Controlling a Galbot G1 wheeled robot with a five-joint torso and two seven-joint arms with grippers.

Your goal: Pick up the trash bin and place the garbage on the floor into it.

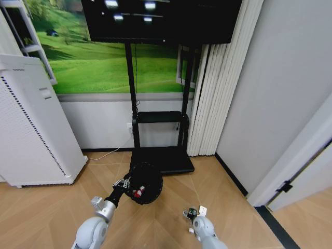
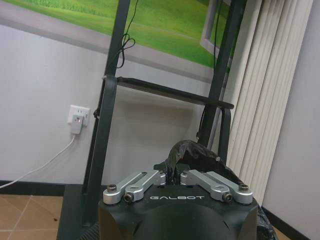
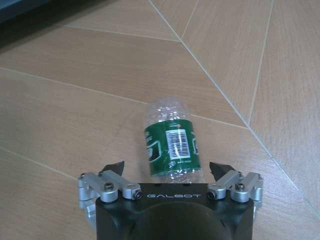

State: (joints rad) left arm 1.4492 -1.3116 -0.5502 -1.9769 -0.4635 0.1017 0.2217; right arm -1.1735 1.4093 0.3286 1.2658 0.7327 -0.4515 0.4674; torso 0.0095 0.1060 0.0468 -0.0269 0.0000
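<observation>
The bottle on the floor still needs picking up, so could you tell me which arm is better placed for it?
Right. The right gripper hangs open with its fingers either side of the bottle, while the left gripper is shut on the bin.

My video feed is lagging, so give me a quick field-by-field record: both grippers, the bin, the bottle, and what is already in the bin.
left gripper: shut on the rim of the round black mesh trash bin, which has a black liner
trash bin position: in front of the TV stand's black base
bin contents: a red-and-white crumpled scrap visible inside
right gripper: open, fingers on either side of the bottle
clear plastic bottle with green label: lying on its side on the tan wood-look floor, not gripped
</observation>
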